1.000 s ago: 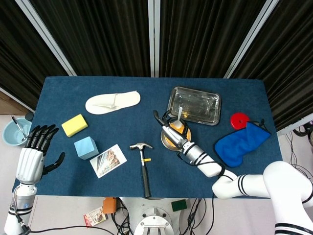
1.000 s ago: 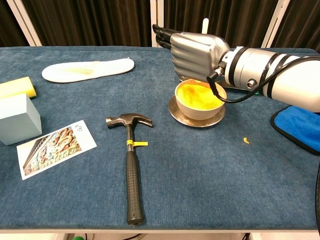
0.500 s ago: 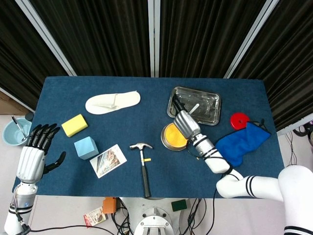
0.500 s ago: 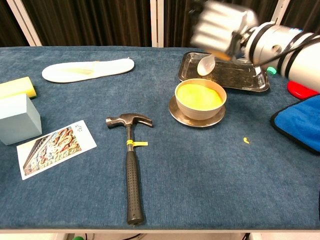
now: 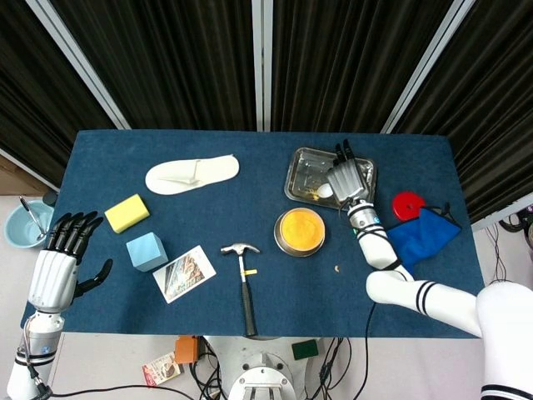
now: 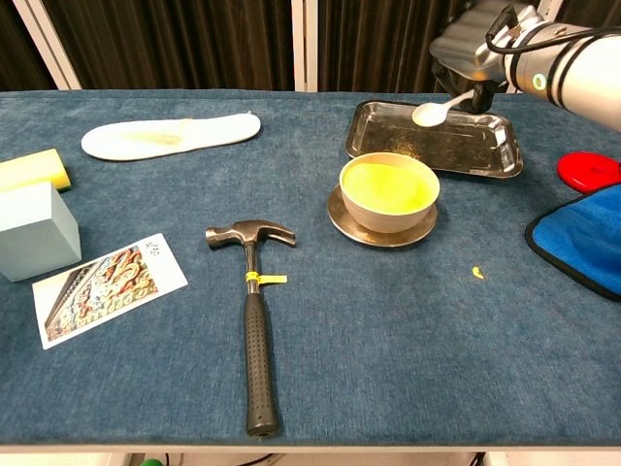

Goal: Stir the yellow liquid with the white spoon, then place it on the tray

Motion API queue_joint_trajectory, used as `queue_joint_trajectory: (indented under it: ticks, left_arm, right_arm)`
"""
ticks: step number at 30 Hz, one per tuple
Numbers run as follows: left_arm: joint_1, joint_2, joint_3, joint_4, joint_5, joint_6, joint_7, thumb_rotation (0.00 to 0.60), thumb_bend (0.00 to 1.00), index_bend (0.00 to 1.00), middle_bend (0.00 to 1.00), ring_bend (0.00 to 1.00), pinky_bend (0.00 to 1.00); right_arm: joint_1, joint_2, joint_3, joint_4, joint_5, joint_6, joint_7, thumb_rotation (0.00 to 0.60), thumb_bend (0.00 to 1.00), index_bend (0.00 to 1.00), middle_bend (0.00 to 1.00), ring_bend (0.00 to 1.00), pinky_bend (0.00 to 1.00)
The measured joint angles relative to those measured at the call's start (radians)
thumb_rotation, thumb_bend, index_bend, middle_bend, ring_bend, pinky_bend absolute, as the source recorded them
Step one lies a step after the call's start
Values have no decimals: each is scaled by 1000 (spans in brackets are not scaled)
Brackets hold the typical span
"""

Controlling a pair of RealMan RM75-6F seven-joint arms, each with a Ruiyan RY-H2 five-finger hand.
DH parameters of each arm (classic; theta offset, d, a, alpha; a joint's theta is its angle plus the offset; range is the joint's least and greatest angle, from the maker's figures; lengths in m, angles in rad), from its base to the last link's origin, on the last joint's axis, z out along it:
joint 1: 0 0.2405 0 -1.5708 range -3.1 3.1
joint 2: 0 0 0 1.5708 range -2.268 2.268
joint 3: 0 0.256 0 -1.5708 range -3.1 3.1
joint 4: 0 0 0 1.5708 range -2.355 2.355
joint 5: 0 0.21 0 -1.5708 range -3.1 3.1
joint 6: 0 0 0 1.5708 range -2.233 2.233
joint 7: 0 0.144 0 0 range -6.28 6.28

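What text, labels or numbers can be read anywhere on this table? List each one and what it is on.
None can be read.
Picture card: small dark marks near its top corner, too small to read.
Hammer: a yellow tag on the handle, no legible writing.
Tray, bowl, white spoon: no markings visible.

Even, bright overhead light in both views; shadows are short and soft. The tray shows dull glare. Both pictures are sharp, with slight bending toward 3 and 9 o'clock.
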Motion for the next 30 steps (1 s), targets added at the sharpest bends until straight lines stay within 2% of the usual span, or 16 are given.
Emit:
queue_joint_trajectory:
  ticks: [9, 13, 19, 22, 25, 30]
  left_arm:
    - [-1, 1, -1, -5, -7, -10, 4, 576, 284, 128, 108, 85, 86]
    - [0, 2, -1, -3, -12, -13, 3, 570, 284, 129, 108, 85, 86]
    - [6, 1, 1, 5, -17, -10, -6, 569, 284, 128, 108, 85, 87]
    - [7, -1, 2, 10, -17, -9, -9, 573, 285, 128, 108, 85, 86]
    - [8, 0, 3, 12, -14, -8, -10, 571, 284, 128, 108, 86, 87]
    - [5, 10, 1, 14, -13, -11, -9, 570, 284, 129, 108, 85, 88]
  right_arm:
    - [81, -143, 11, 271, 163, -122, -2, 600, 473, 740, 291, 51, 0]
    - [113, -204, 13, 363, 233, -156, -27, 600, 434, 695, 277, 47, 0]
    - [150, -282, 21, 484, 319, -197, -61, 600, 274, 460, 226, 18, 0]
    - [157, -295, 34, 499, 345, -212, -62, 600, 244, 405, 215, 9, 0]
    - [153, -283, 35, 479, 340, -208, -53, 600, 244, 394, 208, 4, 0]
    - [125, -210, 32, 353, 296, -164, -11, 600, 244, 389, 204, 2, 0]
